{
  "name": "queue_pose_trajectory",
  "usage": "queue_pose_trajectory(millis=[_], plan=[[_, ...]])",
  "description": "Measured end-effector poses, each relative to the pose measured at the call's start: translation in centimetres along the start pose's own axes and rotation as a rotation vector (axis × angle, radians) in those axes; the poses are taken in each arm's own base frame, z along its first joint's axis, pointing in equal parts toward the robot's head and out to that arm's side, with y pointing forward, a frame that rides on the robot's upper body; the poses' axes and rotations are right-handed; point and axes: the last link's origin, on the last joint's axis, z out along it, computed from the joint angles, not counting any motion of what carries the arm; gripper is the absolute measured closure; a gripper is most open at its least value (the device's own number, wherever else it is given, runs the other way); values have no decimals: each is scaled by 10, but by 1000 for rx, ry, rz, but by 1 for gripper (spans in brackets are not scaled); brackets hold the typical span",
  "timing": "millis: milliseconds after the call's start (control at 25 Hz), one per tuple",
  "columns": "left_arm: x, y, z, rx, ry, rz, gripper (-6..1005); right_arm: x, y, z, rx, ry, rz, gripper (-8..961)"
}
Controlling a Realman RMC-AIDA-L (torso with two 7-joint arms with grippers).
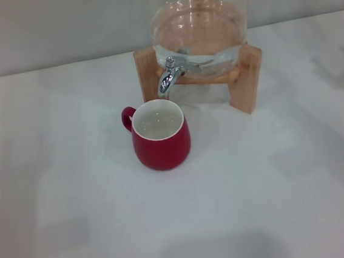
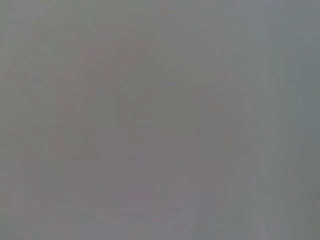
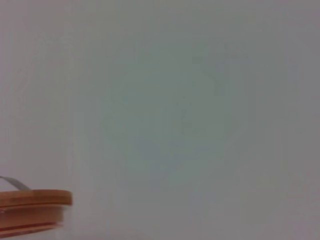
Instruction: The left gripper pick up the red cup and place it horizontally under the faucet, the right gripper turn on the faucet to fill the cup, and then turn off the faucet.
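Head view, as I read it: bright, even, diffuse light on the white tabletop point(image 1: 74, 193); soft, faint shadows beside the rounded red ceramic mug point(image 1: 160, 136) and wooden stand point(image 1: 245, 79). Small glints on the chrome spigot point(image 1: 168, 75). Overall slightly soft focus. Left wrist view: featureless grey haze. Right wrist view: pale blank field; blurred wooden edge point(image 3: 32, 210) only.

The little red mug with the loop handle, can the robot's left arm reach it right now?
Probably yes. The round red ceramic mug stands upright on the bare white table, in front of the shiny chrome faucet, with open space around it on the left. The left pincer is not in view yet.
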Motion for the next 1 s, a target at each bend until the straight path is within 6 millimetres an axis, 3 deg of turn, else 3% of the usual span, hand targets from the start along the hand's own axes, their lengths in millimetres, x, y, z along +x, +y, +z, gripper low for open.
queue_pose_trajectory(millis=[1000], plan=[[0, -14, -2, 79, 1, -6, 127, 6, -4, -20, 82, -51, 31, 106]])
